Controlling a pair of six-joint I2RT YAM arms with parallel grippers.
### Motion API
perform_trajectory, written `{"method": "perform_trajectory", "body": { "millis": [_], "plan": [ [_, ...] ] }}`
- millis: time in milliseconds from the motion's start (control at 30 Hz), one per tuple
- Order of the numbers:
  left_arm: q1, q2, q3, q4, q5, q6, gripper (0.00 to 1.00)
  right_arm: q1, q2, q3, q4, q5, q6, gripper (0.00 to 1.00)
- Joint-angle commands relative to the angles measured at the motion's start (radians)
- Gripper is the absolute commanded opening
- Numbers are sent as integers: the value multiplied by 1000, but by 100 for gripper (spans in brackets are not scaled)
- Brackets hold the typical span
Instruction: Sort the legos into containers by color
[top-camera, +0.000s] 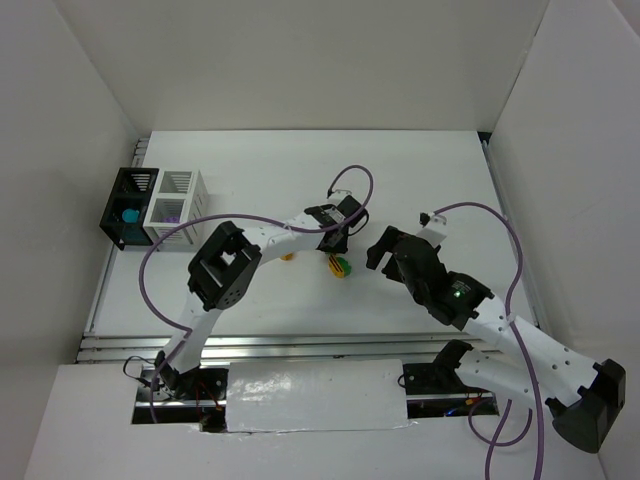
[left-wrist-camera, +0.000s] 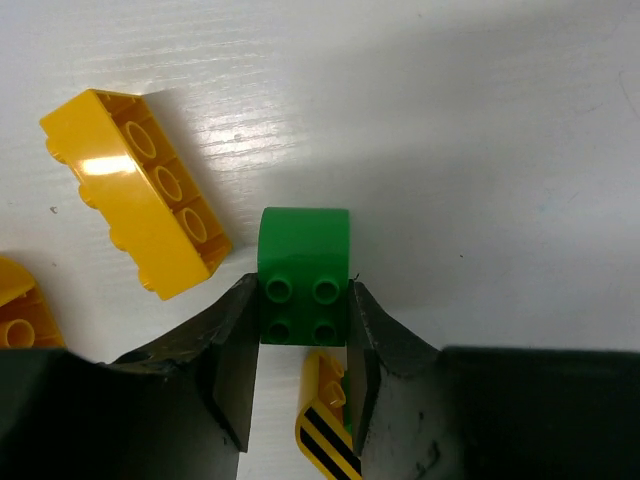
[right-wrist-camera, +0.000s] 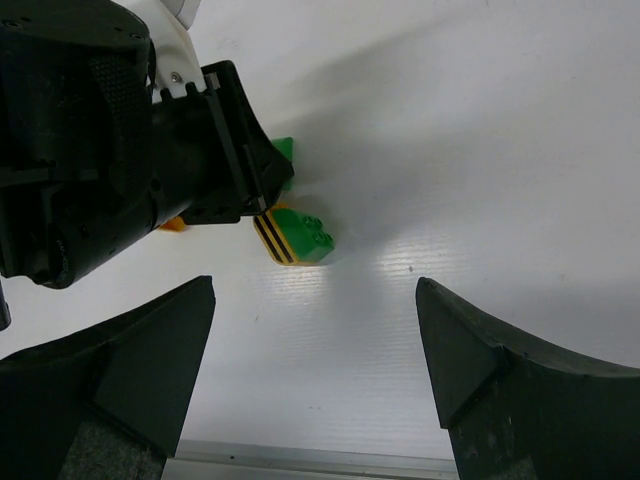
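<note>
Two bins sit far off to the left gripper's left: the black bin (top-camera: 116, 207) with a teal brick (top-camera: 130, 213) inside, and the white bin (top-camera: 192, 187) adjoining it, showing a purple brick (top-camera: 172, 212).

On to the left gripper (left-wrist-camera: 300, 330): its fingers are pinched onto the green brick (left-wrist-camera: 304, 262), one pad on each flank. The grip catches only the studded end. The rounded end pokes out past the fingertips.

Just left of those fingers lies a yellow brick (left-wrist-camera: 140, 190), tipped on its side, with an orange brick (left-wrist-camera: 18, 315) further left at the edge of view. Tucked between the fingers, behind the green one, is a striped brick (left-wrist-camera: 325, 425), very close to the right finger.

Over to the right gripper (right-wrist-camera: 315, 320): spread wide, holding nothing, hanging beside its partner and looking at that same striped brick.

Where could this go wrong? A bite this shallow looks risky, and the green brick could pivot or squirt out on the lift or on the long carry left. The striped brick sits close enough to be snagged and dragged along. The two grippers are near each other, so a careless swing invites a knock. And whether green belongs with teal or purple isn't obvious, so it could land in the wrong bin.
</note>
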Motion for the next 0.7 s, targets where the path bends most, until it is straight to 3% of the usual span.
{"method": "perform_trajectory", "body": {
  "millis": [0,200,333,433,533,667],
  "plan": [
    [-1,11,-5,25,36,-5,17,-1,-3,-10,30,21,-10,88],
    [-1,-89,-32,83,64,30,1,-4,-8,-10,33,22,-11,88],
    [-1,-207,-37,129,19,73,0,-4,-5,-10,28,25,-7,88],
    [33,-293,-23,100,-108,65,0,-6,-17,-14,28,27,-7,88],
    [187,-354,17,-33,-130,31,0,-9,-37,-16,28,24,-11,88],
    [484,-456,26,-99,-116,60,0,-9,-45,-23,42,8,-22,88]
  ]
}}
